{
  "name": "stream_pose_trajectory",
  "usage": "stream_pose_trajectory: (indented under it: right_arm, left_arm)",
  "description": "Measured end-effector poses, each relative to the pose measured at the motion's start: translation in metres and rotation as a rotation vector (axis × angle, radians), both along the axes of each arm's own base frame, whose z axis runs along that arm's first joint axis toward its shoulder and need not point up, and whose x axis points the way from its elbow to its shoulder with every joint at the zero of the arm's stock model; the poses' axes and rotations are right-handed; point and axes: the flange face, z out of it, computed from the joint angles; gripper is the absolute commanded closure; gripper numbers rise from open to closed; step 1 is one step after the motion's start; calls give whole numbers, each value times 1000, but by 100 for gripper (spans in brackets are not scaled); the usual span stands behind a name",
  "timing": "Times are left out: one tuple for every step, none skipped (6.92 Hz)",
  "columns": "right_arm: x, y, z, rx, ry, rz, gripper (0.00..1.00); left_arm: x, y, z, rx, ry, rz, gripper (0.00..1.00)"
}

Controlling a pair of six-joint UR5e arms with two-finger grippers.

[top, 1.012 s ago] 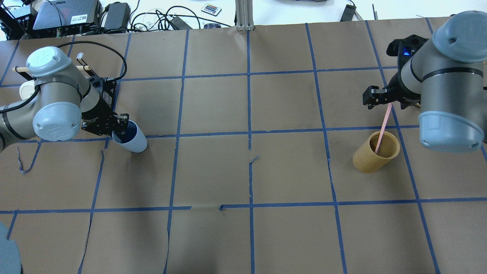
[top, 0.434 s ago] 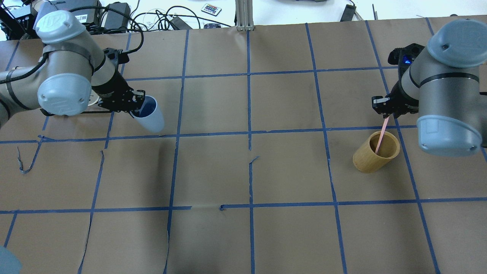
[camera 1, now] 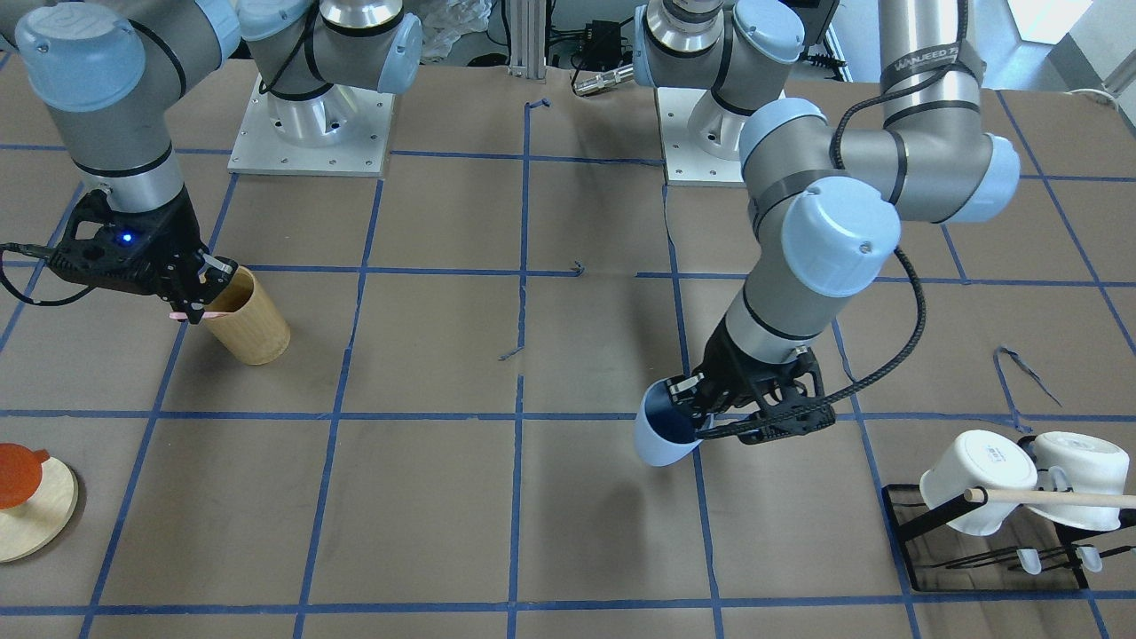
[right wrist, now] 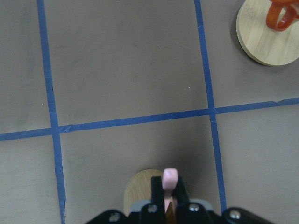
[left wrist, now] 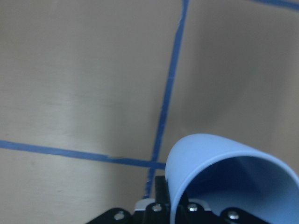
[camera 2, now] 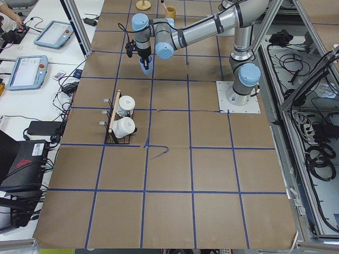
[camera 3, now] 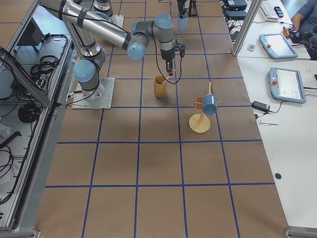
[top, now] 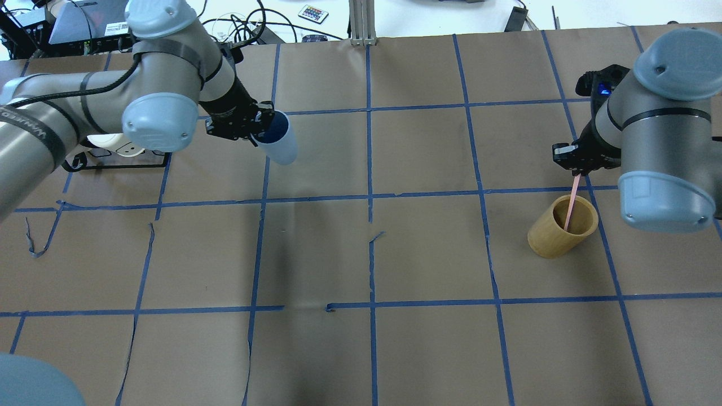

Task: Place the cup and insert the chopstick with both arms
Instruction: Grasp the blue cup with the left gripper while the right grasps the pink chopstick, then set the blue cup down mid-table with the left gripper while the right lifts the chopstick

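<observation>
My left gripper [top: 256, 125] is shut on the rim of the light blue cup [top: 277, 141] and holds it tilted above the table. The cup also shows in the front view [camera 1: 658, 437] and in the lower right of the left wrist view [left wrist: 224, 182]. My right gripper [top: 576, 165] is shut on the top end of the pale pink chopstick [top: 571, 206]. The stick's lower end is inside the tan bamboo cylinder [top: 561, 230]. The right wrist view shows the pink tip [right wrist: 169, 178] between the fingers, over the cylinder [right wrist: 139, 192].
A black rack [camera 1: 923, 519] with two white mugs [camera 1: 976, 479] and a long wooden rod [camera 1: 1056, 499] stands at my left. A round wooden stand [camera 1: 35, 506] with an orange piece is at my right. Blue tape lines grid the brown table.
My left arm has carried the cup away from the rack, farther out and toward the table's middle. My right gripper has shut on the chopstick, which now stands more upright in the cylinder.
</observation>
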Motion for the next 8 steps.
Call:
stream_pose_trajectory:
  right_arm:
    - [0,0,1,-1,-2,0,99]
    - [0,0,4,2,-4,-1,98]
    - [0,-2,9,4,-5,-3,98]
    - [-1,-5,18,9,-7,-4,99]
    - [-2,-9,33,27,-12,-6,100]
    - [-2,-15,54,49,-20,-8,100]
    - [-3,-20,75,61,-24,-12,100]
    - [-2,-23,94,63,-28,-13,100]
  left_arm:
    - [-32,-2,-8,-10,5,25,100]
    - [-55,-3,-15,-25,12,46,100]
    - [-73,-7,-21,-49,12,59,100]
    - [-87,-14,-27,-66,6,70,100]
    - [-103,-19,-37,-73,2,83,100]
    - [-117,-23,-48,-78,-2,88,100]
    - [-126,-25,-59,-81,-3,89,100]
    - [-134,-25,-66,-81,-2,85,100]
